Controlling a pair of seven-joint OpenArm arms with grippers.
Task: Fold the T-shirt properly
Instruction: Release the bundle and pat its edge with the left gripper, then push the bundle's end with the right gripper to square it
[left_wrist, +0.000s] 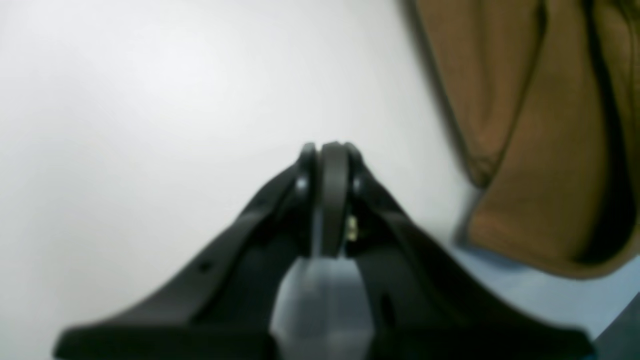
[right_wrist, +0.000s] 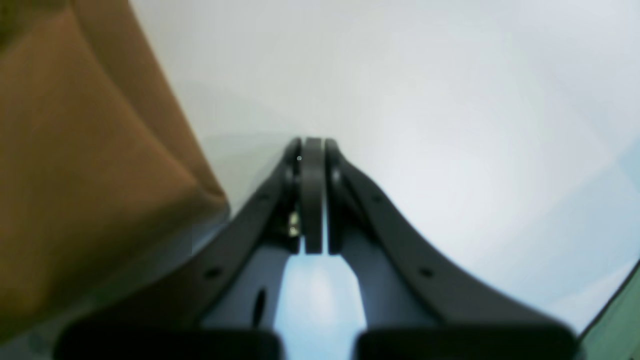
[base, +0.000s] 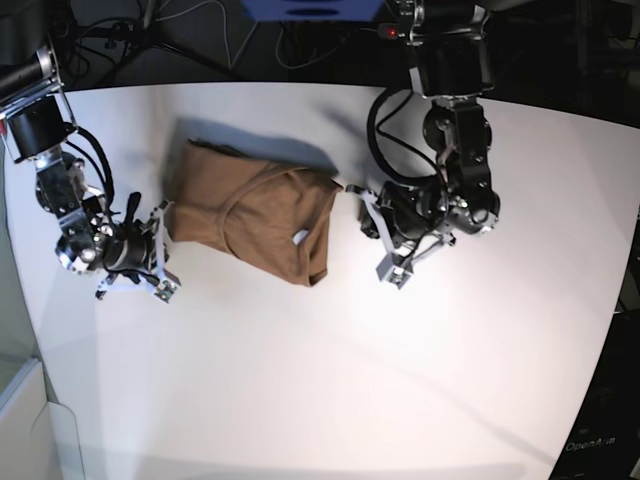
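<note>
Both tools closed on nothing: left tool (left_wrist: 332, 150) and right tool (right_wrist: 312, 145) hover over bare table (base: 330, 380) either side of shirt (base: 255, 215), a bunched heap mid-table, label showing. Risk: pinching stacked layers drags the whole heap, fold goes crooked.

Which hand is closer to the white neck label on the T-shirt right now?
The left hand, shut, just off the T-shirt edge on the side of the label. The right hand, also shut, sits beyond the far edge.
</note>
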